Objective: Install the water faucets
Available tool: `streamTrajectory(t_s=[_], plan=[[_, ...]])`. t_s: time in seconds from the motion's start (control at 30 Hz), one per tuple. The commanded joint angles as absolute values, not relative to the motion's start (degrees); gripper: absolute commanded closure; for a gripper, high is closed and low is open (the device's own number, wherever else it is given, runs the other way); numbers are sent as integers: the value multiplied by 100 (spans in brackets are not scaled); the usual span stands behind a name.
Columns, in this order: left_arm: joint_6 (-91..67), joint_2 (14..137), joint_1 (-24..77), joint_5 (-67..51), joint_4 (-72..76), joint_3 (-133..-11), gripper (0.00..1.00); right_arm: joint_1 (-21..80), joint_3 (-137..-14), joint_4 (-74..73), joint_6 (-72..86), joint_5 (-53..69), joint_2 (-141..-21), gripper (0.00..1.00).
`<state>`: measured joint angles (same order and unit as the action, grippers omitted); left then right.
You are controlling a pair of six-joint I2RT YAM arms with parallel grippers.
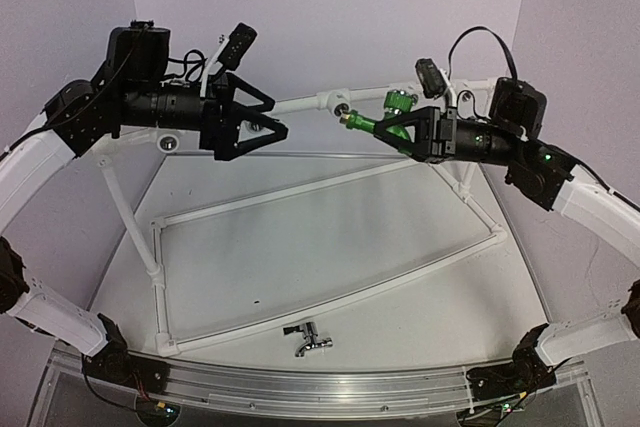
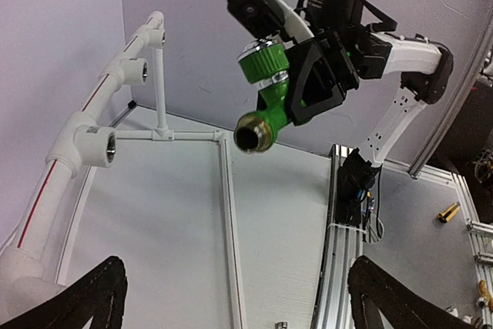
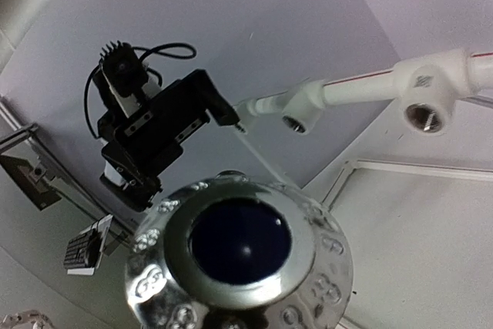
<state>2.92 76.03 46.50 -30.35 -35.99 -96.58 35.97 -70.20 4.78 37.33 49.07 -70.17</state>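
Note:
My right gripper point(image 1: 408, 127) is shut on the green faucet point(image 1: 385, 119) and holds it in the air just in front of the raised white pipe point(image 1: 300, 103). The faucet's brass threaded end point(image 2: 255, 136) points toward my left gripper point(image 1: 278, 114), which is open and empty a short way to its left. In the left wrist view my own fingers point(image 2: 91, 298) stand wide apart. In the right wrist view the faucet's knob point(image 3: 239, 256) fills the bottom and hides my fingers. The chrome faucet point(image 1: 310, 339) lies on the table near the front edge.
White pipe sockets point(image 2: 108, 148) point(image 2: 143, 71) sit along the raised pipe; two also show in the right wrist view point(image 3: 427, 117) point(image 3: 297, 121). A white pipe frame point(image 1: 330, 187) lies on the table. An aluminium rail point(image 1: 320, 387) runs along the front edge.

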Motion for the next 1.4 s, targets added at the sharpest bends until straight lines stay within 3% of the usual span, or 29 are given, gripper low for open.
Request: streamTrajectory(t_s=[0.0,0.4,0.67,1.37], plan=[[1374,7497,4921,-2868,-3401,-9539,1,3796,-7341,767,3892,5065,-7219,100],[3593,7831,5731,-1080,-3167,-9069,6,3831,-6953,773,4160,5027,-6953,100],[4106,7808,6051,-933,-2342,-8820,10,4099,-6811,748,4184,5257,-7068,100],[4527,8238,6667,-480,-2264,-9106,43,4394,-6683,699,4180,5292,-7332,100]])
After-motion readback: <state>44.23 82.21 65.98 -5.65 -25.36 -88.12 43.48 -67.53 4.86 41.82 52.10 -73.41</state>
